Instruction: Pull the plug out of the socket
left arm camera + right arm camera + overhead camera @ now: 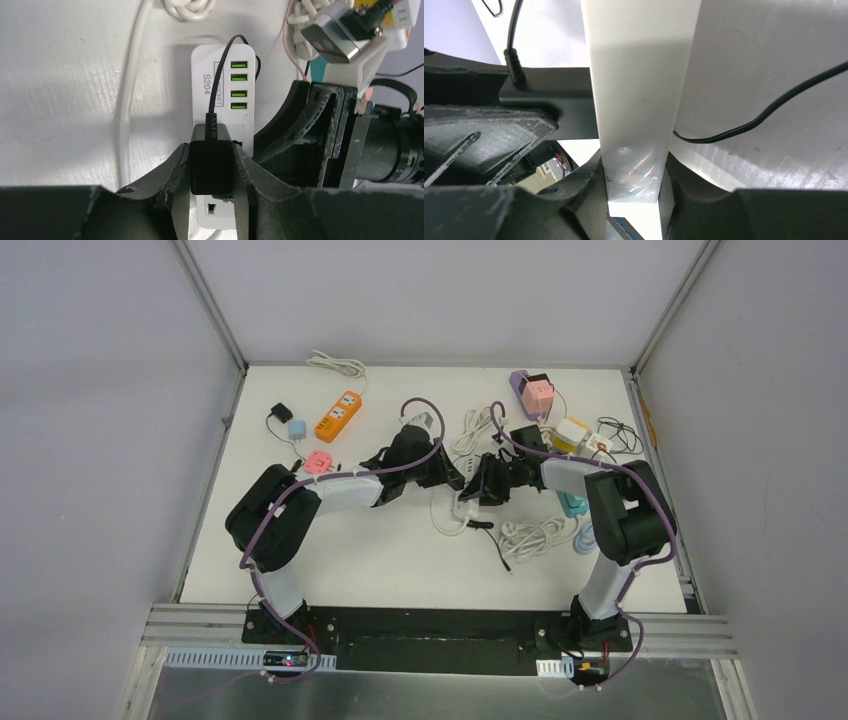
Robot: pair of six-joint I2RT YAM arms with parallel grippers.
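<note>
Black plug (211,167) seated in white power strip (222,85), lower centre of left wrist frame. Left gripper (211,150) clamped on plug sides; right gripper (636,175) clamped across strip body. Pull straight along pins, no rocking; brace strip firmly.

A white table (400,570) fills the middle of the room. A plain gray left wall (90,440), right wall (770,390) and far wall (440,290) stand around it. Thin metal bars (210,302) run up the far corners. A silver rail (200,625) lies along the near edge, with a shiny metal sheet (440,695) nearer still. The light is soft.
</note>
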